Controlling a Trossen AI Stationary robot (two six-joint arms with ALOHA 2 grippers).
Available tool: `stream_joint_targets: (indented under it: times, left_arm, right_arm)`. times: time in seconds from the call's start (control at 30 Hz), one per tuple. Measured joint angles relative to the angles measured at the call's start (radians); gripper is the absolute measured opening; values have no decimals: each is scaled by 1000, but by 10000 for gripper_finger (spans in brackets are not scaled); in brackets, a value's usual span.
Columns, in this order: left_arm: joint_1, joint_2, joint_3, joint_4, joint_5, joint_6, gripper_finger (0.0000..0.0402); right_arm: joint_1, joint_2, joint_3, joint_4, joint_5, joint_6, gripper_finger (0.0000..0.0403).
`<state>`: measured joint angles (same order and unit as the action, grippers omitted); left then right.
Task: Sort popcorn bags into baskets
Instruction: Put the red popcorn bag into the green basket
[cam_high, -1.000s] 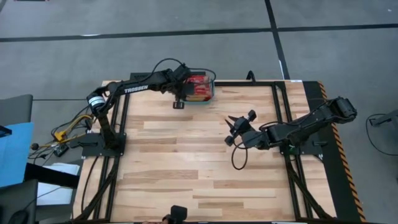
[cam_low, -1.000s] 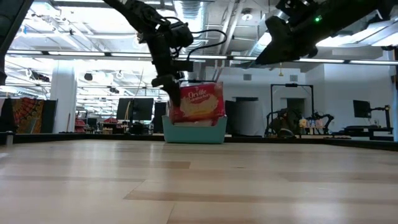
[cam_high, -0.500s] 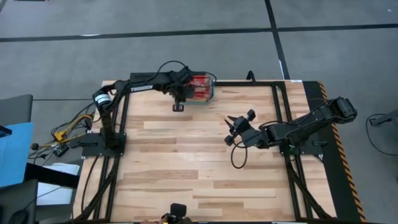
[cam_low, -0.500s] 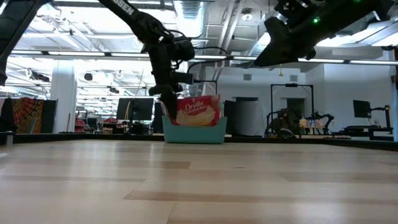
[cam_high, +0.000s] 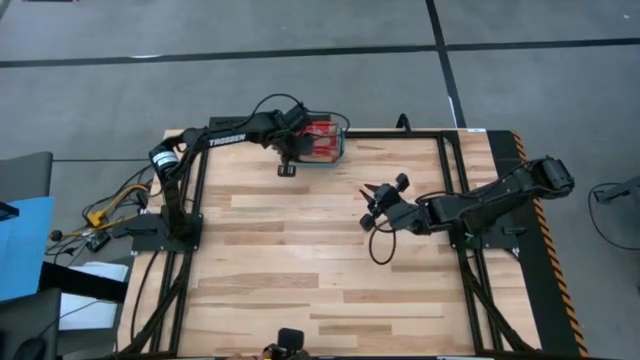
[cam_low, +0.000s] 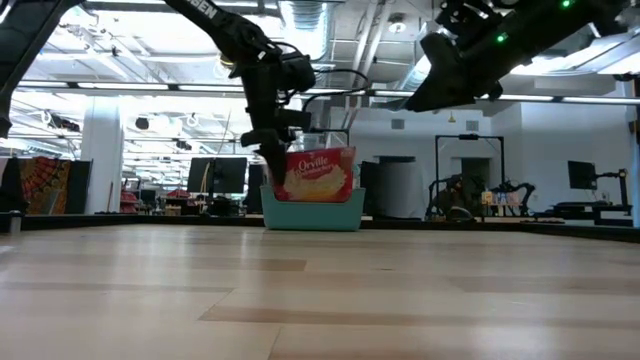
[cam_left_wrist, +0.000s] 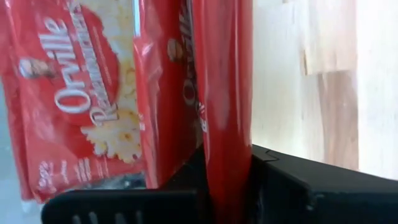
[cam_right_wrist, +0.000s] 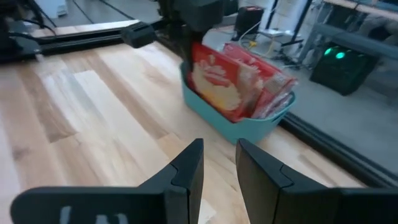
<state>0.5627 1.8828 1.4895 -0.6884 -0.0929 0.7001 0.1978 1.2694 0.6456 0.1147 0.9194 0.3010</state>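
The teal basket (cam_high: 341, 150) (cam_low: 312, 213) stands at the table's far edge, and several red popcorn bags (cam_right_wrist: 249, 87) stand on edge inside it. My left gripper (cam_high: 293, 142) (cam_low: 270, 150) is over the basket's left end. It is shut on one red popcorn bag (cam_low: 320, 176) that stands upright in the basket beside the others (cam_left_wrist: 81, 106). My right gripper (cam_high: 373, 203) (cam_right_wrist: 217, 155) hovers open above the table's middle right. It faces the basket from a distance and holds nothing. My left gripper pinches the held popcorn bag between its two fingers, which close on both faces of the thin red edge (cam_left_wrist: 227, 149). The fingers come from above, pointing down. The bag stands upright, its lower part down inside the basket next to the other bags.
A black frame rail (cam_high: 400, 133) runs along the far edge behind the basket, with another rail down the right side. Bare wooden table top (cam_high: 300, 260) stretches between the arms and toward the near edge. A cable loop (cam_high: 380, 250) hangs below my right arm.
My left gripper has moved down, lowering the held popcorn bag from above the basket down into it. The bag has stayed upright. My right gripper has barely moved.
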Motion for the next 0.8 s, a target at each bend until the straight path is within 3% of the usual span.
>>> stream_joint_targets:
  times: [0.17, 0.37, 0.53, 0.8]
  left_arm:
    - [0, 0, 1, 5, 33, -7, 41]
    - [27, 0, 1, 10, -40, -158, 78]
    - [51, 0, 1, 2, 14, -206, 71]
    - [47, 0, 1, 101, -1, -238, 63]
  right_arm:
    - [-27, 0, 0, 6, -80, 13, 119]
    - [-38, 0, 0, 14, -86, 13, 119]
    - [-38, 0, 0, 29, -86, 6, 119]
    - [-50, 0, 0, 28, -87, 6, 119]
